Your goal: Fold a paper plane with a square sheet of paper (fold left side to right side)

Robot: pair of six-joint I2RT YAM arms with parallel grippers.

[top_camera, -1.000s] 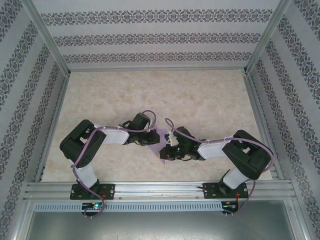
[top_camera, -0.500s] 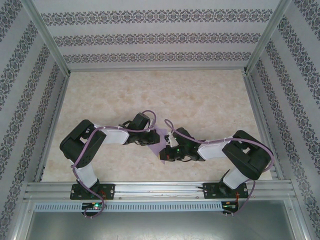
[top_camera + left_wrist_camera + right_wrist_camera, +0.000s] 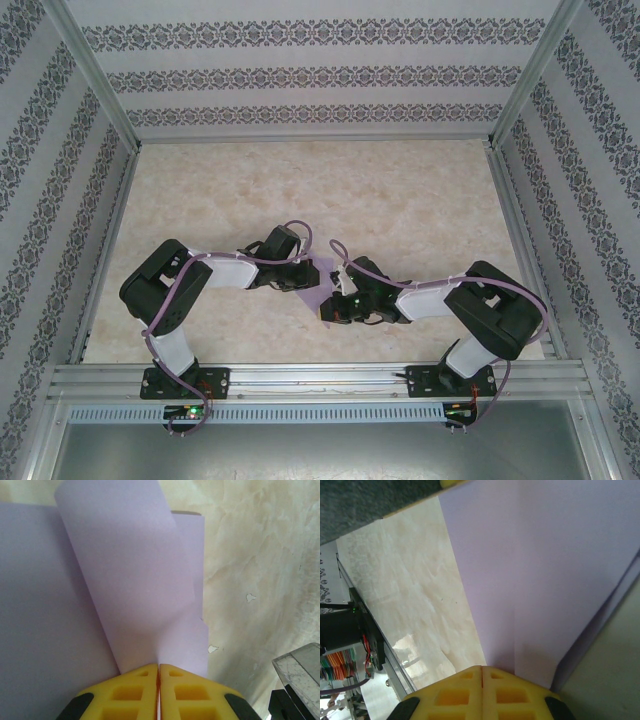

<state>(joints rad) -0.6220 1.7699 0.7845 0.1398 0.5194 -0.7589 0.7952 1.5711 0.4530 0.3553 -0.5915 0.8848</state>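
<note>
Square sheet of paper (image 3: pixel 318 283): lavender and partly folded, it lies on the table between your two grippers, close to the arm bases and about midway across.
Left gripper (image 3: pixel 158 666): the yellow fingers are closed together on the sheet's edge. A loose flap curls up and away from the pinch, over the flat layer beneath.
Fold line: in the top view the folded sheet's long axis looks to run roughly from near to far. In the right wrist view a straight crease leads to the finger seam.
Right gripper (image 3: pixel 481 668): the fingers are shut tip to tip at the paper's edge. You cannot tell whether they pinch it or only press it down.
Key relation: the paper sits just right of the left fingers and just left of the right ones, and both touch it. The left holds the loose flap, but it looks like the anchor — the right is probably the one to move next.
Table (image 3: pixel 420 200): pale, marbled, matte and flat.
Room: patterned walls (image 3: pixel 300 75) and metal rails close three sides — plenty of space ahead, little toward the bases.
</note>
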